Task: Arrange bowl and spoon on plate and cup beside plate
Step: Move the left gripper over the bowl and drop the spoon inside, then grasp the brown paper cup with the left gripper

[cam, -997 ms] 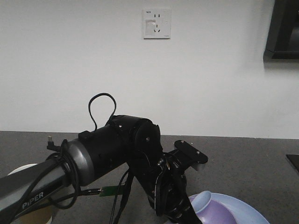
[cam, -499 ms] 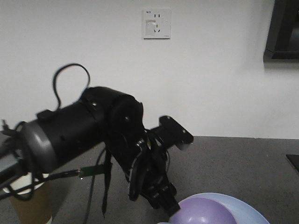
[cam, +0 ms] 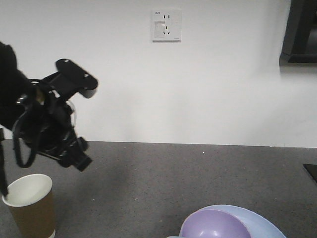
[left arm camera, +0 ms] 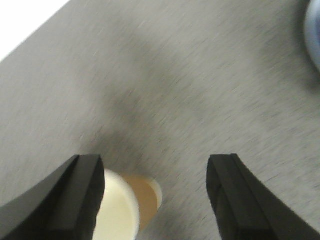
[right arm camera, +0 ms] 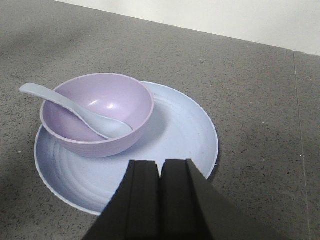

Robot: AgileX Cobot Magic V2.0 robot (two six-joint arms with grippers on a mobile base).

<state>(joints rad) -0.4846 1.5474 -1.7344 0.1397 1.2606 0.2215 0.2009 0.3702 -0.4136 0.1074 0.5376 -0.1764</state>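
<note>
Between cup (cam: 28, 206) and plate (cam: 262, 221) rim, grey countertop (cam: 148, 178)

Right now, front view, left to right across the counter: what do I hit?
Cup → bowl → unidentified dark object at the right edge. Plate left out: it overlaps the bowl.

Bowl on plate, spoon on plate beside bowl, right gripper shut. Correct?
No: the spoon lies inside the bowl, handle over its rim, per the right wrist view. The bowl on the plate and right gripper shut are correct.
</note>
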